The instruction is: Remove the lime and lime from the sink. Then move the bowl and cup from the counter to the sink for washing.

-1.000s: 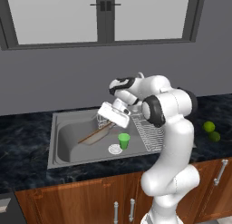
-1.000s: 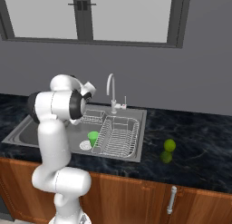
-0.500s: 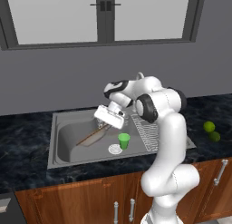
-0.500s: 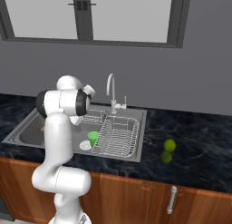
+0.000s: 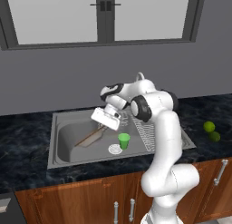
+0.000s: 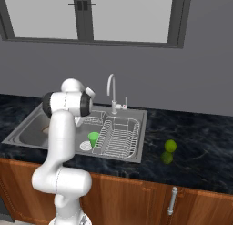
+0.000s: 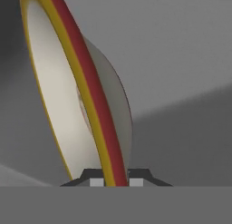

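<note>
A: Hand view first: the gripper (image 7: 113, 182) is pinching the rim of the bowl (image 7: 86, 105); the bowl stands on edge between the fingertips, its white inside to one side and grey basin behind it.

B: And from the left base view?

A: The bowl hangs tilted over the sink (image 5: 68, 153), low inside the basin; whether it touches the bottom I cannot tell; the cup (image 5: 123, 140) already stands upright in the sink, just beside the white drain (image 5: 114, 148).

B: The limes?

A: Both out; the brighter lime (image 5: 209, 126) and the darker lime (image 5: 215, 136) sit side by side on the counter (image 5: 213, 109), well apart from the sink.

B: So what is left?

A: I'd judge only setting the bowl down and letting go; everything else looks done.
</note>
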